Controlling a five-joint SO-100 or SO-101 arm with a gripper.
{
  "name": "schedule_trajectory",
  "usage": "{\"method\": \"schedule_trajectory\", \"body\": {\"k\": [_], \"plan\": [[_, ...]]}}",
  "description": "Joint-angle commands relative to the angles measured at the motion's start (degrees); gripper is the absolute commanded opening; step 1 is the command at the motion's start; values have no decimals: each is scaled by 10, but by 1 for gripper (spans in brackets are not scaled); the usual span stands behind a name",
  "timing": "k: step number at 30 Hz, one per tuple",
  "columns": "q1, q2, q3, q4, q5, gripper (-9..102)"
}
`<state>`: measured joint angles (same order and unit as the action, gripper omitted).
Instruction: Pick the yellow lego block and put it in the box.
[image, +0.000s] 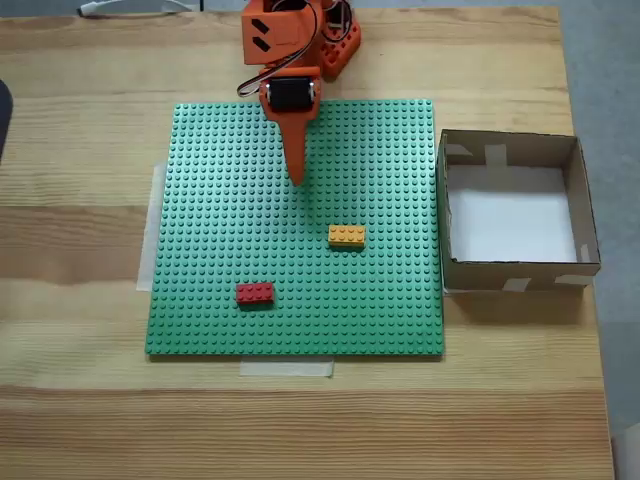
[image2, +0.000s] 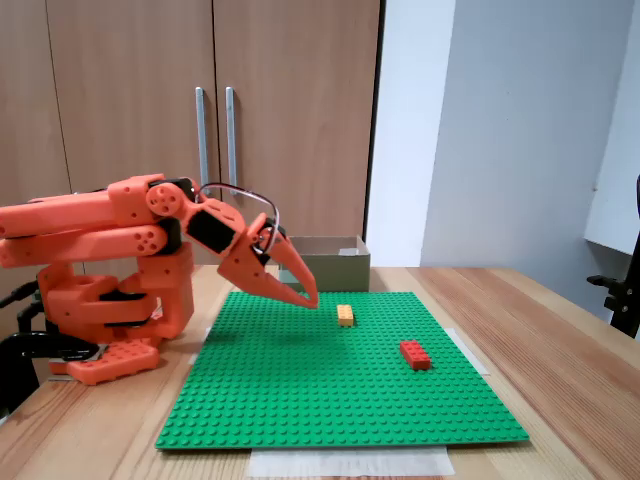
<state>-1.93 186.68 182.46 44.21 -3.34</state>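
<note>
Above the green baseplate (image: 300, 230), closed jaws should open, then straddle the yellow lego block (image: 346, 236) squarely before any carry to the box (image: 590, 215).

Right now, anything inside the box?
Nothing: the box shows a bare white floor from above. The yellow lego block sits on the green baseplate, outside it.
</note>
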Motion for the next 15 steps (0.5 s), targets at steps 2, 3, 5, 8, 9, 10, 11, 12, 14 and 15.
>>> {"method": "schedule_trajectory", "body": {"k": [2, 3, 5, 8, 9, 10, 11, 12, 14, 15], "plan": [[-4, 4, 3, 1, -2, -1], [-4, 4, 3, 1, -2, -1], [-4, 4, 3, 1, -2, -1], [-4, 4, 3, 1, -2, -1], [-4, 4, 3, 1, -2, -1], [-4, 4, 3, 1, -2, -1], [-4, 4, 3, 1, -2, -1], [-3, 4, 3, 1, -1, -1], [-7, 4, 3, 1, -6, -1], [-11, 4, 3, 1, -11, -1]]}}
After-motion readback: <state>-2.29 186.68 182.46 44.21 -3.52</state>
